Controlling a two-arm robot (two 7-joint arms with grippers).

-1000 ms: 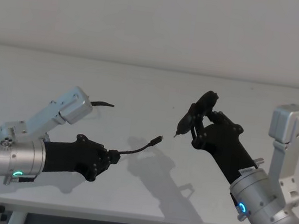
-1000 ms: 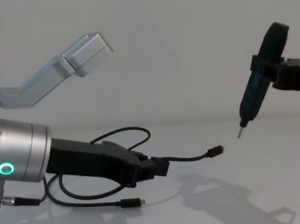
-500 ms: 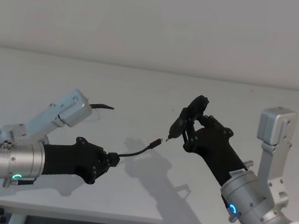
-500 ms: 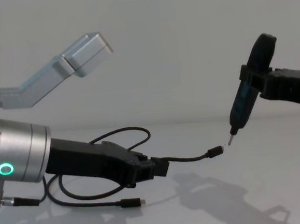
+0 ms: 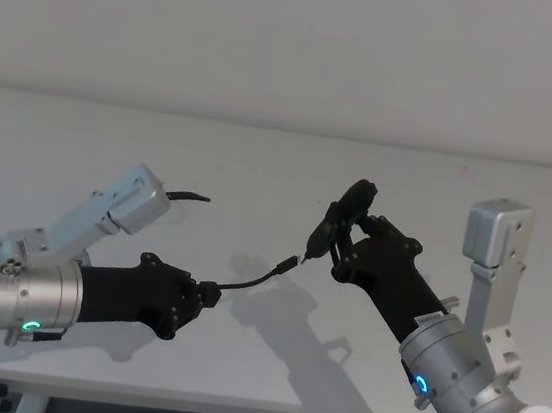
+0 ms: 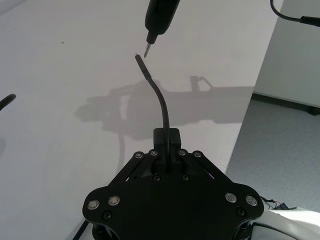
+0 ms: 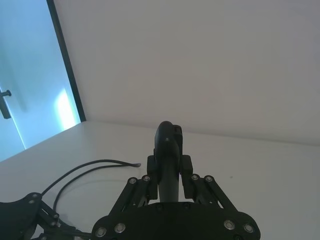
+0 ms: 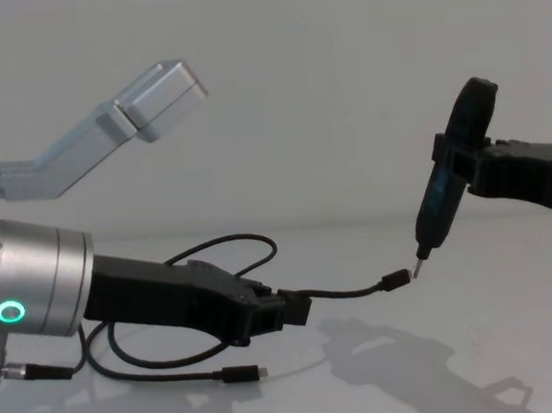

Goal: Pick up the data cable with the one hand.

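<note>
The data cable (image 5: 252, 278) is a thin black cord. My left gripper (image 5: 207, 292) is shut on it a short way from one plug, holding it above the table. That plug (image 8: 396, 278) juts out toward the right. The rest of the cable loops back onto the table (image 8: 231, 241), its other plug (image 8: 241, 373) lying flat. In the left wrist view the cable (image 6: 161, 102) rises from the left gripper (image 6: 166, 145). My right gripper (image 5: 343, 247) is shut on a black pointed tool (image 8: 451, 183). The tool's tip (image 8: 419, 253) sits right at the raised plug.
The white table (image 5: 261, 164) runs back to a plain wall. Its front edge (image 5: 232, 403) lies close below both arms. Silver elbow links stand up at the left (image 5: 126, 198) and the right (image 5: 494, 238). A glass door (image 7: 30, 75) shows beyond the table.
My right arm has swung left and down with the tool, bringing its tip up to the cable's raised plug. The left arm and cable have stayed put.
</note>
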